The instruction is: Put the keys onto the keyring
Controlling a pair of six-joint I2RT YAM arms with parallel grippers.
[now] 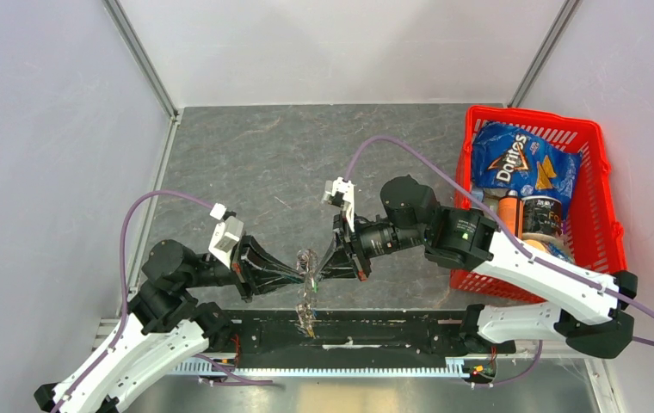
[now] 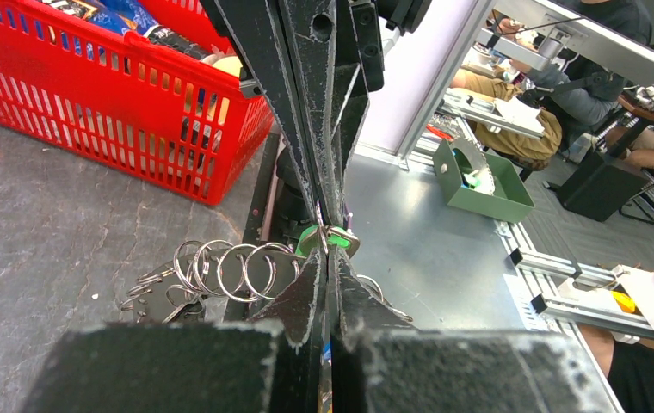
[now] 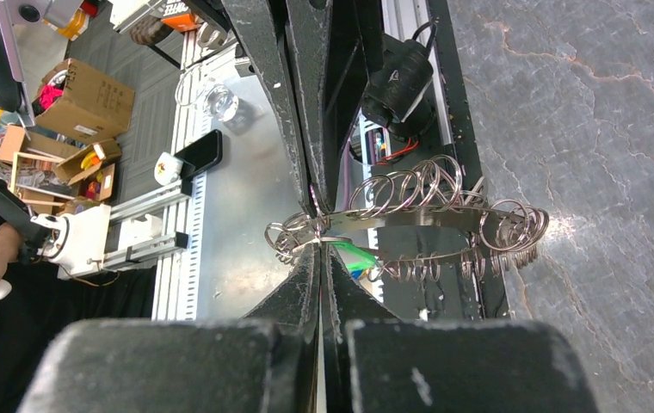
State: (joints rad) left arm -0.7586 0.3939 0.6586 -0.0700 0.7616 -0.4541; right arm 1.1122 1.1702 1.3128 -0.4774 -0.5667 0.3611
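Above the desk [image 1: 263, 163], left gripper [image 1: 300, 274] and right gripper [image 1: 327, 269] meet tip to tip, both clamped closed on the keyring [image 1: 307, 288]; the green key [image 2: 334, 240] sits at the pinch.

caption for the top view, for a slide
Left gripper and right gripper, both shut, meet tip to tip at a keyring and green key; red basket at right.

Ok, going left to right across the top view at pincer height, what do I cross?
left pincer → keyring, held up between the two tips → right pincer → red basket
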